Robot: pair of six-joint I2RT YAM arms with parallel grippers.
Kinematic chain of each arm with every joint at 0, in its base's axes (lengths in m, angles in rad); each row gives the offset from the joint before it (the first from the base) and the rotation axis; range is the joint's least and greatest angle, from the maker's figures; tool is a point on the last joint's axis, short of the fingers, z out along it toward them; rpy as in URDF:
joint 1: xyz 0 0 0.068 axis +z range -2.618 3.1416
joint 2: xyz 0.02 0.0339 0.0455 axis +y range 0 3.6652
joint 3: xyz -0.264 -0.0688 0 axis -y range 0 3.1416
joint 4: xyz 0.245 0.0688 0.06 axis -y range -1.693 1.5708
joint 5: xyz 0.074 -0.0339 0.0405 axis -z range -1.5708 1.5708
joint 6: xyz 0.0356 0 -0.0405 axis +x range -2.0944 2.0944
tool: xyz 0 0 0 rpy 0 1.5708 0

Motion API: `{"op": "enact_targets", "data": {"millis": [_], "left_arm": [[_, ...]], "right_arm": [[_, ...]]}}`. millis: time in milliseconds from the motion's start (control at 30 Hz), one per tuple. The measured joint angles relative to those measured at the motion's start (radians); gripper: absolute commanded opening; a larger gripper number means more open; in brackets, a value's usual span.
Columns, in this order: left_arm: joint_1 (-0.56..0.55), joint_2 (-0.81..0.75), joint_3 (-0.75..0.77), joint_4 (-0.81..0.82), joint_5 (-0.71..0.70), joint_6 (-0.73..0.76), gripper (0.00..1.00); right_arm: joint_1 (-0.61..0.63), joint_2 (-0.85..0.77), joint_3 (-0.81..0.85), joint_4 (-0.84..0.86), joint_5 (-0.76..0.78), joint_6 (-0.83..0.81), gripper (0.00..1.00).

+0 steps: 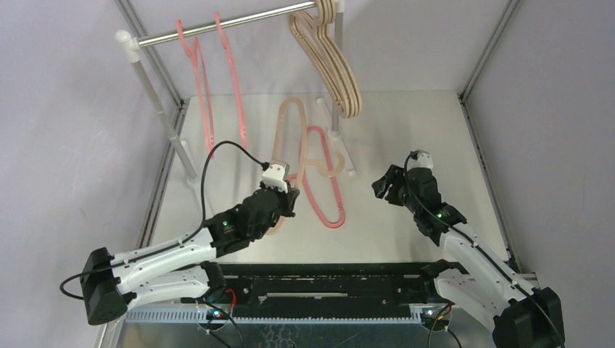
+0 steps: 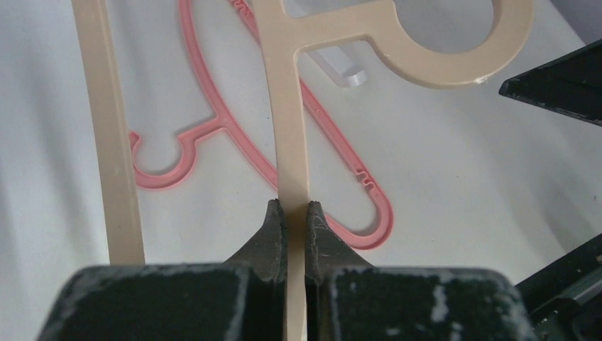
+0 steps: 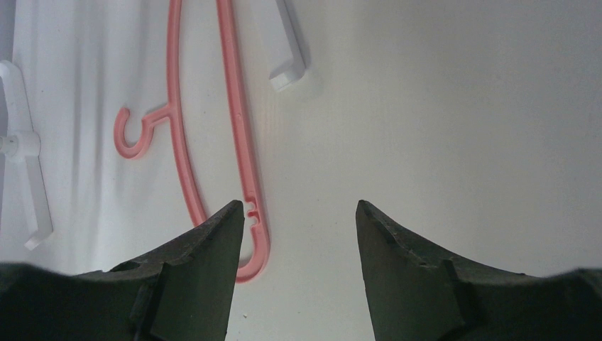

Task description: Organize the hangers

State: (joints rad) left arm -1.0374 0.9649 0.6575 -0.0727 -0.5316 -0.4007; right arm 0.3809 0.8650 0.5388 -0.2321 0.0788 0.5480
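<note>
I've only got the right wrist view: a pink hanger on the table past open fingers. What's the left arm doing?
Observer: The left end effector is shut on one arm of a beige hanger.
Operator: Is anything on the rail?
Observer: Yes. Two pink hangers hang toward the left end of the rail, and a bunch of beige hangers hangs at its right end.

Left hanger [image 2: 291, 142] is held up above mid-table [image 1: 406, 130], crossing over right hanger [image 2: 221, 122] below it. Behind them, far rail [image 1: 225, 24] is carrying two hangers [image 1: 233, 72] at left, a bundle [image 1: 341, 80] at right.
</note>
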Motion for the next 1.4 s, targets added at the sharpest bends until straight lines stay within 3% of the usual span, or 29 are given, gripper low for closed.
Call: {"op": "enact_targets", "data": {"millis": [300,533,1000,1400], "left_arm": [[0.015,-0.104,-0.069,0.086,0.003,-0.059,0.00],[0.031,-0.074,-0.056,0.229,0.012,-0.074,0.00],[0.032,0.042,0.151,0.382,0.022,-0.099,0.00],[0.032,0.177,0.341,0.410,-0.003,-0.117,0.00]], "right_arm": [[-0.002,0.003,-0.011,0.006,-0.011,0.000,0.66],[-0.002,0.005,-0.011,0.010,-0.014,0.000,0.66],[-0.035,-0.024,-0.011,0.007,-0.037,-0.001,0.67],[-0.071,-0.068,-0.011,-0.006,-0.075,-0.004,0.67]]}}
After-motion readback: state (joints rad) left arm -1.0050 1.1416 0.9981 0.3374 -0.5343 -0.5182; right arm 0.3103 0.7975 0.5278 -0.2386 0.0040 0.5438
